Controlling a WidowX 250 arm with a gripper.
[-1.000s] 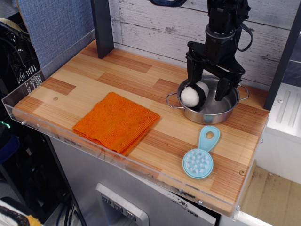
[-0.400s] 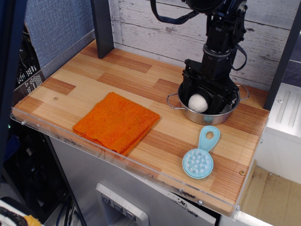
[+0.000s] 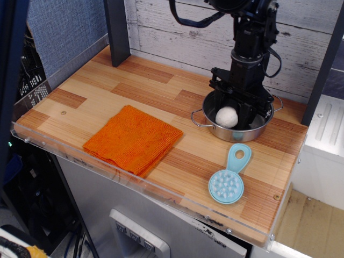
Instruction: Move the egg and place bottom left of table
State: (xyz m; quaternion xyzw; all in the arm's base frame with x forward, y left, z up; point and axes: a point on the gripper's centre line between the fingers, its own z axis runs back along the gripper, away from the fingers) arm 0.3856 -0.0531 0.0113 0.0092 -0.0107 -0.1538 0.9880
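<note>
The egg (image 3: 227, 116) is a small white ball lying inside the steel pot (image 3: 257, 128) at the back right of the wooden table (image 3: 97, 88). Its black band shows just behind the white end. My gripper (image 3: 230, 112) is lowered into the pot from above, with one black finger (image 3: 215, 105) on the egg's left and the other on its right, both close against it. The jaws look shut on the egg, which still sits low in the pot. The arm's black body hides the pot's back rim.
An orange folded cloth (image 3: 133, 139) lies at the front left-centre. A light-blue round brush (image 3: 228, 183) lies in front of the pot. A clear acrylic rim (image 3: 64, 156) runs round the table edges. A dark post (image 3: 116, 29) stands at the back left.
The gripper has sunk a little lower in the pot, and its fingers still flank the egg. The egg has shifted a little in the pot and its black band still shows behind the white end.
</note>
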